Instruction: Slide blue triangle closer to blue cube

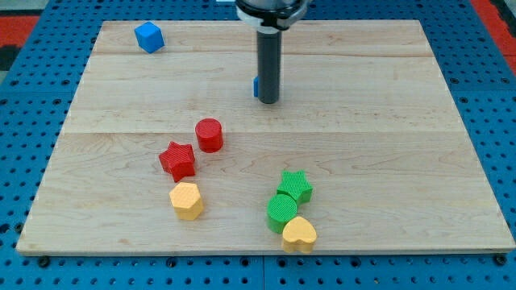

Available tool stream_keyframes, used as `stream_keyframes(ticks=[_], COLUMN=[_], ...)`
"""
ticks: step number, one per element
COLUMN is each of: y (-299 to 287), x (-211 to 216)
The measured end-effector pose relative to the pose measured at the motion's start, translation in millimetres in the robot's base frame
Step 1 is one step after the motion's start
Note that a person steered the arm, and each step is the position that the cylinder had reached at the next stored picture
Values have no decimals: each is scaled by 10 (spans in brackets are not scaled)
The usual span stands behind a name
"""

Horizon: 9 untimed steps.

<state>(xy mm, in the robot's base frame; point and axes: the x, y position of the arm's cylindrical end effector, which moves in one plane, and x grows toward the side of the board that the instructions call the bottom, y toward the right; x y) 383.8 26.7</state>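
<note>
Setting: robotics lab or test bench. Evidence as follows. Base surface: blue perforated panel [32, 121] with a regular grid of mounting holes, visible on all sides of the board. Work surface: pale wooden board [363, 153], made of joined planks, laid flat on the panel. Equipment: dark rod descending from a black round mount at the view's top, my tip [268, 102] resting on the board. Test pieces: small moulded plastic blocks in plain colours, including a blue cube [149, 37], red star [177, 159] and yellow heart [299, 234]. No domestic furnishings present.
</note>
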Motion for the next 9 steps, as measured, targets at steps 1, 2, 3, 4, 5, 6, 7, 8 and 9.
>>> stream_keyframes(ticks=[1, 2, 3, 4, 5, 6, 7, 8, 9], y=[286, 373, 201, -224, -541, -559, -559, -559, -264], x=[10, -67, -300, -476, -523, -580, -672, -726, -726])
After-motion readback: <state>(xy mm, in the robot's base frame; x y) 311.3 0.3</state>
